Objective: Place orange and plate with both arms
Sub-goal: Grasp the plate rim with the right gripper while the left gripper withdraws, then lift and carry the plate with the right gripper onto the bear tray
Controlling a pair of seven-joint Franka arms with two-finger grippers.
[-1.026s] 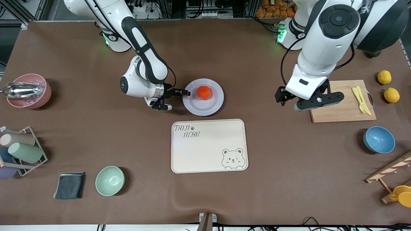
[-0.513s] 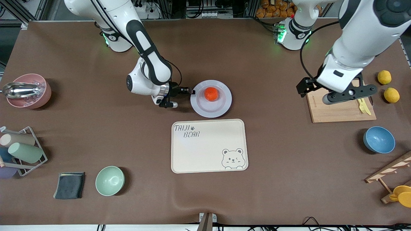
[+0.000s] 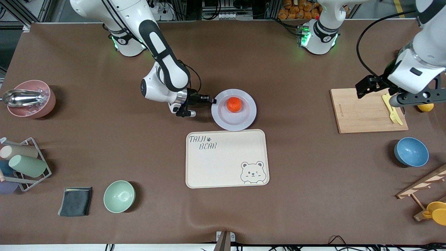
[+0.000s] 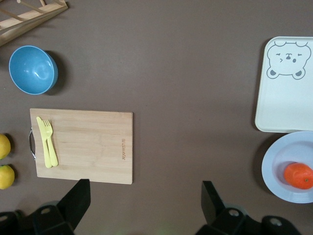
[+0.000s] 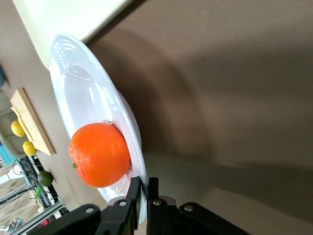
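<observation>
Sitting on the desk (image 3: 278, 216) just beside the tray (image 3: 226, 158), the plate (image 3: 233, 109) carries the orange (image 3: 234, 104). The right wrist view shows the right tool (image 3: 209, 101) clenched on its rim; the left tool (image 4: 142, 196), released, hovers over the cutting board (image 3: 369, 111), one lemon (image 3: 425, 107) half hidden.

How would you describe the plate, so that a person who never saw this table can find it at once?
Start from the cream bear-print tray in the middle of the table. The plate lies just past its edge, farther from the front camera, with the right gripper shut on its rim. It is round, shallow and pale lavender-white, and it alone carries the orange, unlike the blue bowl and green bowl.
</observation>
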